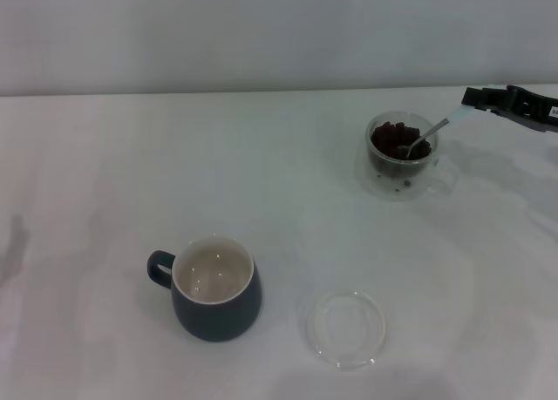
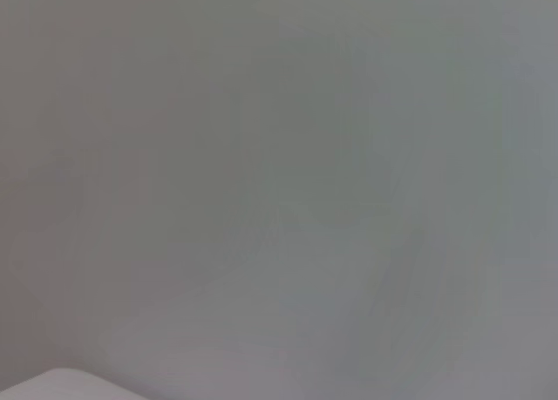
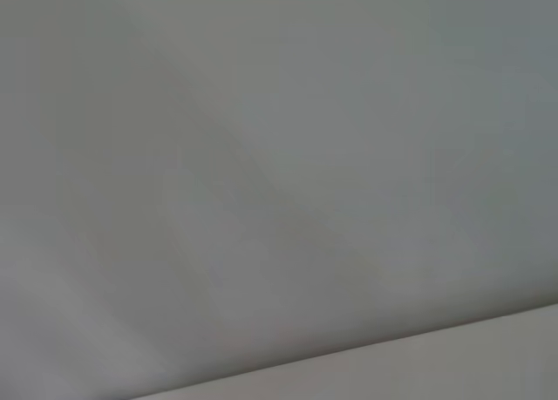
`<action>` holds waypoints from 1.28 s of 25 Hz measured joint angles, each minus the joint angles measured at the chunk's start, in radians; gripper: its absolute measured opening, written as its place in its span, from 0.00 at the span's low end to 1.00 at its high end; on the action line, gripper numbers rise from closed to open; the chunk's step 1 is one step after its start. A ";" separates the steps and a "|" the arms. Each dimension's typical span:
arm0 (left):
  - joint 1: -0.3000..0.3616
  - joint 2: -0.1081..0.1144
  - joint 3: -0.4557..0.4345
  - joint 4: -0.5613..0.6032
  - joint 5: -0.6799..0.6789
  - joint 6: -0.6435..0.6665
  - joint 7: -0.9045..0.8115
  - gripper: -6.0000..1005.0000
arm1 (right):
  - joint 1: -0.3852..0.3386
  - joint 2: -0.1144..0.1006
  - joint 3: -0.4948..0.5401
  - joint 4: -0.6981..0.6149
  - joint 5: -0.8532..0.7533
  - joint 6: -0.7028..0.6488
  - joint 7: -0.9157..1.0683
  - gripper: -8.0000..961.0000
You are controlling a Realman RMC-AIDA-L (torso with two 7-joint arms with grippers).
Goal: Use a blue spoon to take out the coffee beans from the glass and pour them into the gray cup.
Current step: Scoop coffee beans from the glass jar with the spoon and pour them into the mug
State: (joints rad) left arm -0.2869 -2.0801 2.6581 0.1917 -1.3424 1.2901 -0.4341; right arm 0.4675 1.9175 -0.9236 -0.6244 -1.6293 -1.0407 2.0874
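In the head view the clear glass [image 1: 401, 157] stands at the back right of the table and holds the dark coffee beans [image 1: 398, 142]. The blue spoon [image 1: 430, 133] slants down into the glass, its metal bowl among the beans and its pale handle rising to the right. My right gripper [image 1: 475, 98] comes in from the right edge and is shut on the spoon's handle end. The gray cup [image 1: 216, 288] with its cream inside stands empty at the front left, handle to the left. My left gripper is out of view.
A flat clear round dish [image 1: 347, 327] lies on the white table [image 1: 131, 173] to the right of the gray cup. A pale wall runs behind the table. Both wrist views show only blank grey surface.
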 joint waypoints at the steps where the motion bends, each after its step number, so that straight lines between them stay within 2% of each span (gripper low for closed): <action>1: 0.000 0.000 -0.002 0.000 0.000 0.000 0.000 0.87 | 0.001 -0.001 0.003 0.003 0.000 0.005 0.017 0.17; 23: -0.001 0.002 -0.036 -0.015 0.000 0.000 0.002 0.87 | 0.002 -0.006 0.043 0.055 0.010 0.009 0.144 0.18; 32: -0.001 0.002 -0.037 -0.029 0.000 0.021 0.001 0.87 | 0.013 -0.001 0.078 0.112 0.038 0.002 0.158 0.18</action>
State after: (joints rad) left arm -0.2884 -2.0785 2.6211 0.1627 -1.3422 1.3108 -0.4333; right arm 0.4802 1.9168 -0.8456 -0.5129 -1.5912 -1.0386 2.2458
